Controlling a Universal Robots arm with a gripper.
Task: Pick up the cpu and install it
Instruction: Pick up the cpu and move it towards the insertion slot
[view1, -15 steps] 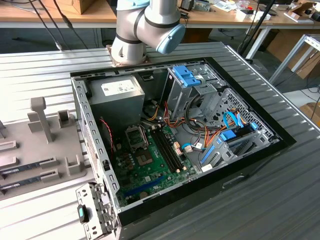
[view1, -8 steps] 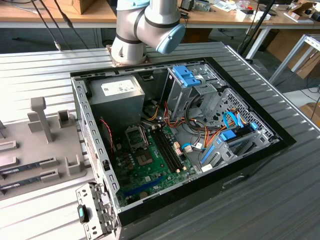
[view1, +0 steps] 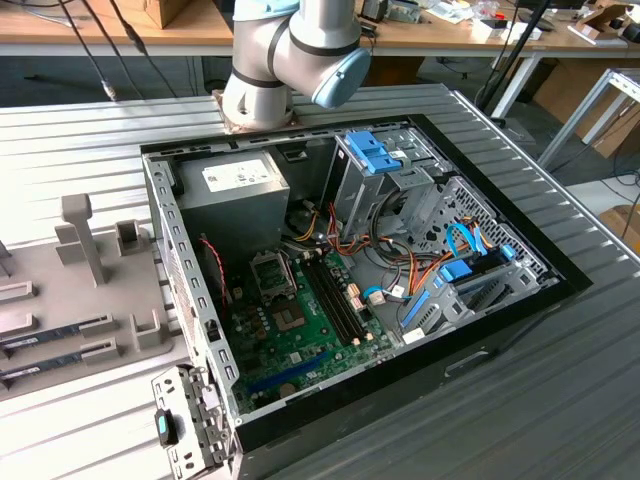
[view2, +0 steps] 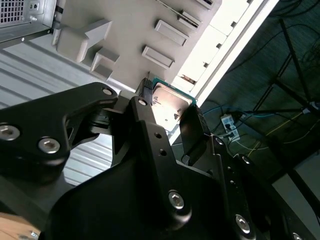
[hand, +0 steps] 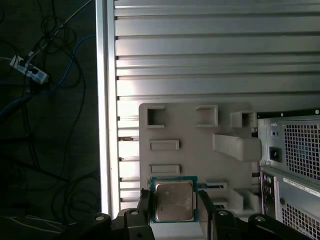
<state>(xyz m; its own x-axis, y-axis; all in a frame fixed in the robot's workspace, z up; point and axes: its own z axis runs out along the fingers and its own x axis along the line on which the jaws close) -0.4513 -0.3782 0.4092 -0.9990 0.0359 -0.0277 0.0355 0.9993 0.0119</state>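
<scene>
In both wrist views the cpu (hand: 173, 201) (view2: 170, 98), a flat square chip with a silver top and a thin green rim, sits between my gripper's black fingers (hand: 145, 206) (view2: 192, 122). The gripper (hand: 174, 207) (view2: 169, 109) is shut on it by two opposite edges. Behind the chip lies the grey holder tray (hand: 190, 130) (view2: 130, 30), and I cannot tell how far apart the chip and tray are. In the exterior view the open computer case (view1: 350, 270) shows its green motherboard (view1: 300, 340) with a square socket (view1: 271, 272).
The tray (view1: 60, 300) lies on the ribbed metal table (view1: 560, 400) at the exterior view's left, with dark memory sticks (view1: 60, 335) in its slots and raised blocks. The arm's base (view1: 280, 60) stands behind the case. Beyond the table edge, cables (hand: 45, 100) lie on the floor.
</scene>
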